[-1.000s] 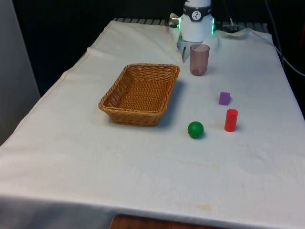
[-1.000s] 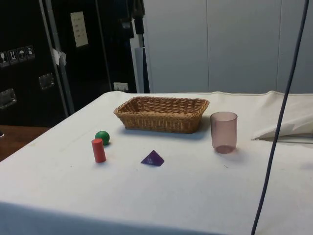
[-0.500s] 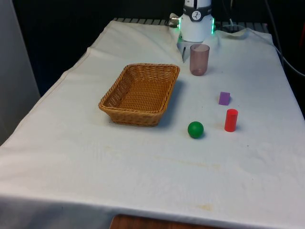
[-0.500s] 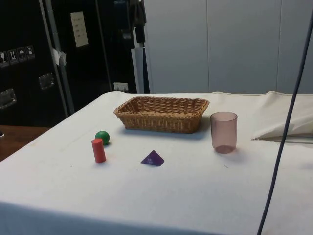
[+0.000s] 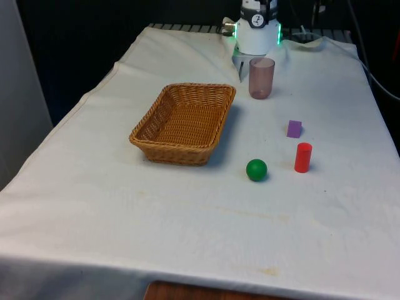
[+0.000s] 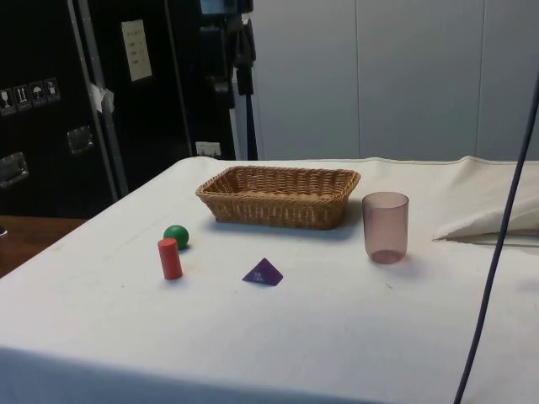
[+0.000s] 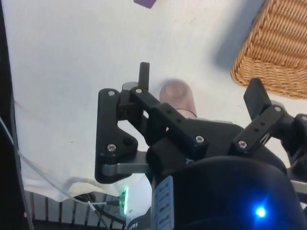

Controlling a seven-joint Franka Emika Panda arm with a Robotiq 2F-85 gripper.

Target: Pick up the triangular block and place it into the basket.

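Tool (image 7: 199, 81) fingers spread wide, holding nothing, high above translucent pink plastic cup (image 7: 176, 96); small purple triangular block (image 5: 294, 129) on white-clothed worktop (image 5: 187, 206), well apart from tool, beside woven wicker basket (image 5: 183, 123)

Cup (image 5: 261, 77), green ball (image 5: 256, 169), red cylinder (image 5: 303, 157)

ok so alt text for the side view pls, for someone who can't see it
A small purple triangular block lies on a white tablecloth, in front of an empty wicker basket. A red cylinder and green ball sit to its left, and a translucent pinkish cup stands upright to its right.
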